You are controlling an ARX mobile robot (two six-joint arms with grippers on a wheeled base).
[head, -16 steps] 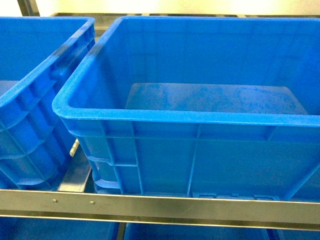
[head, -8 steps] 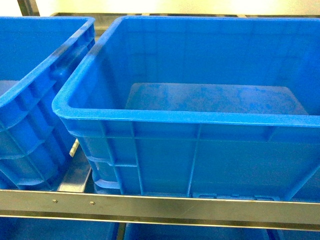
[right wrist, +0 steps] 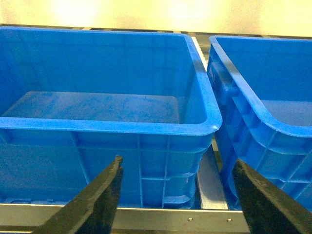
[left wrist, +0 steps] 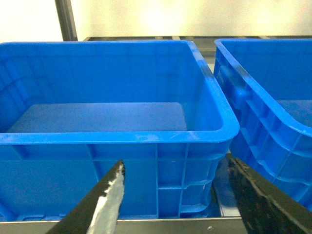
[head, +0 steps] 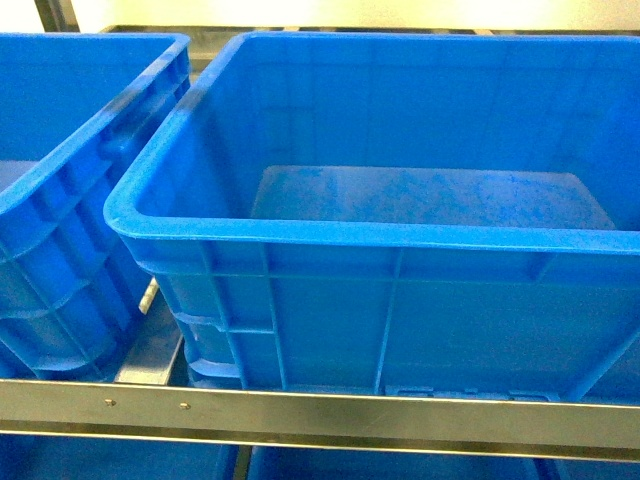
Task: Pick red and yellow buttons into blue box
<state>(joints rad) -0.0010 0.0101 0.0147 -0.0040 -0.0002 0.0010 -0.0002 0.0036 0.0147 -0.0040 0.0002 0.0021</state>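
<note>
Sitting on a metal shelf is the big blue box. You can see its scuffed floor, and there is nothing on it. A second blue box stands just beside it on the left in the head view, with a thin gap between them. No red or yellow buttons show in any view.

The left hand hangs in front of a blue box, low near the shelf rail. Its two dark fingers are spread wide apart and hold nothing. The right hand hangs the same way in front of a box, fingers wide apart, with nothing between them. Neither hand shows in the head view.
</note>
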